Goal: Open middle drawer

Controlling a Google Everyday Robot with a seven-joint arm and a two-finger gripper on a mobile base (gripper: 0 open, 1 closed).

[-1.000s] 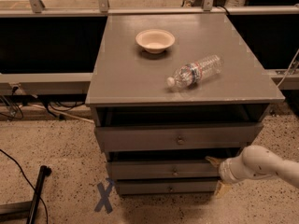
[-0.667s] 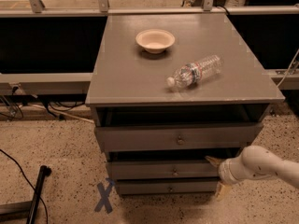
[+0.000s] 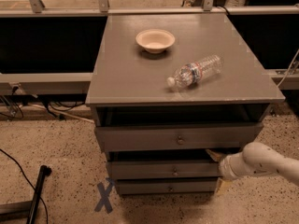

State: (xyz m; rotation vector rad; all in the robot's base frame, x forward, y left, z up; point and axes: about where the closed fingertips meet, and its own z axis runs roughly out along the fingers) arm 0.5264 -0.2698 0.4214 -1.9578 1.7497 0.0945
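The grey cabinet has three drawers stacked under its top. The middle drawer (image 3: 159,170) has a small round knob (image 3: 175,172) at the centre of its front and stands out a little past the bottom drawer (image 3: 163,188). The top drawer (image 3: 177,137) is pulled out a little, with a dark gap above it. My gripper (image 3: 217,170) comes in from the lower right on a white arm (image 3: 261,162) and sits at the right end of the middle drawer's front. It is open, with one tan finger (image 3: 213,154) above that end and the other below it.
A cream bowl (image 3: 155,39) and a plastic water bottle (image 3: 196,71) lying on its side rest on the cabinet top (image 3: 121,78). A blue X mark (image 3: 104,196) is on the speckled floor at the left. A black pole (image 3: 37,192) and cables lie at the far left.
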